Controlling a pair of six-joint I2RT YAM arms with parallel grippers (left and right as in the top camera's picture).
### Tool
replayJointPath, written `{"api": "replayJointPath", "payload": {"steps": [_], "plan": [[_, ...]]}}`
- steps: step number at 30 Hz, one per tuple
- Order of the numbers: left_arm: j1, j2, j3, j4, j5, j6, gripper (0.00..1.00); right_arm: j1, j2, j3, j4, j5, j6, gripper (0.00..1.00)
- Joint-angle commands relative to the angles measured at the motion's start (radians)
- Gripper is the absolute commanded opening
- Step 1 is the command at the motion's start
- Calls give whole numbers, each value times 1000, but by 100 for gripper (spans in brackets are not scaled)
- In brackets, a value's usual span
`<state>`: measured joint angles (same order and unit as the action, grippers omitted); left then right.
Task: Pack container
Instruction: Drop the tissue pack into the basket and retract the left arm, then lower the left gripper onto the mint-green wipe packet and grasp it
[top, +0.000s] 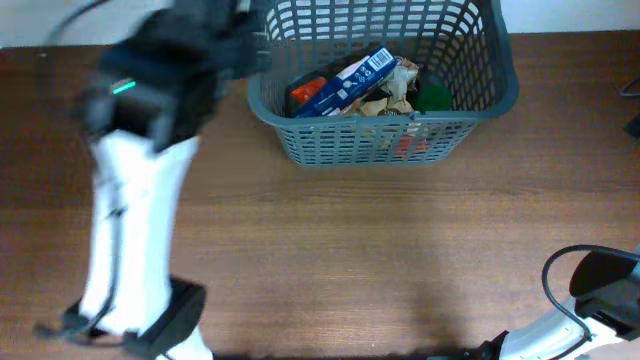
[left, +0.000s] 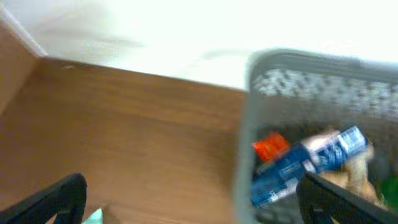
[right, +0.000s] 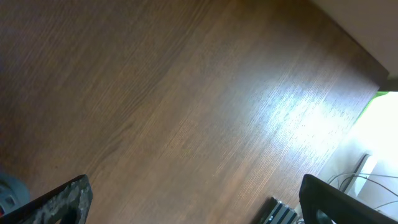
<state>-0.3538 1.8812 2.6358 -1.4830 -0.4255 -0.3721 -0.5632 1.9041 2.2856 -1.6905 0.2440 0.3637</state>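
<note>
The container (top: 385, 140), a grey lattice basket, stands at the far centre of the wooden table. Inside it lie a blue box (top: 345, 83), an orange item (top: 305, 88), a crumpled tan packet (top: 395, 92) and something green (top: 434, 96). My left gripper (top: 245, 50), blurred, hangs just outside the basket's left rim. In the left wrist view that gripper (left: 196, 205) is open with nothing between its fingers; the basket rim (left: 245, 124) and blue box (left: 305, 165) show at the right. My right gripper (right: 199, 205) is open over bare wood.
The right arm (top: 600, 290) sits at the table's near right corner with a black cable (top: 556, 285) looping beside it. A black ridged part (right: 283, 213) lies at the table's edge and wires (right: 364, 180) lie past it in the right wrist view. The left arm's white base (top: 125, 260) stands at the near left.
</note>
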Motion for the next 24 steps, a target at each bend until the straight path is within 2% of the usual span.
{"api": "replayJointPath", "payload": {"steps": [1, 3, 6, 10, 12, 13, 16, 18, 21, 24], "plan": [[90, -60, 16, -106, -9, -195, 99, 0, 0, -6, 3, -2, 8, 99], [142, -63, 16, -196, -10, -309, 99, 0, 0, -6, 3, -2, 8, 99], [201, -64, -10, -204, 44, -344, 99, 0, 0, -6, 3, -2, 8, 99], [269, -64, -56, -204, 45, -468, 99, 0, 0, -6, 3, -2, 8, 99], [304, -64, -90, -204, 46, -578, 99, 0, 0, -6, 3, -2, 8, 99], [341, -64, -126, -204, 68, -715, 99, 0, 0, -6, 3, -2, 8, 99], [427, -64, -203, -204, 206, -1000, 99, 0, 0, -6, 3, -2, 8, 99], [478, -64, -258, -191, 293, -1109, 99, 0, 0, -6, 3, -2, 8, 99], [528, -64, -340, -175, 365, -1119, 99, 0, 0, -6, 3, -2, 8, 99], [548, -64, -419, -193, 319, -1121, 99, 0, 0, -6, 3, -2, 8, 99]]}}
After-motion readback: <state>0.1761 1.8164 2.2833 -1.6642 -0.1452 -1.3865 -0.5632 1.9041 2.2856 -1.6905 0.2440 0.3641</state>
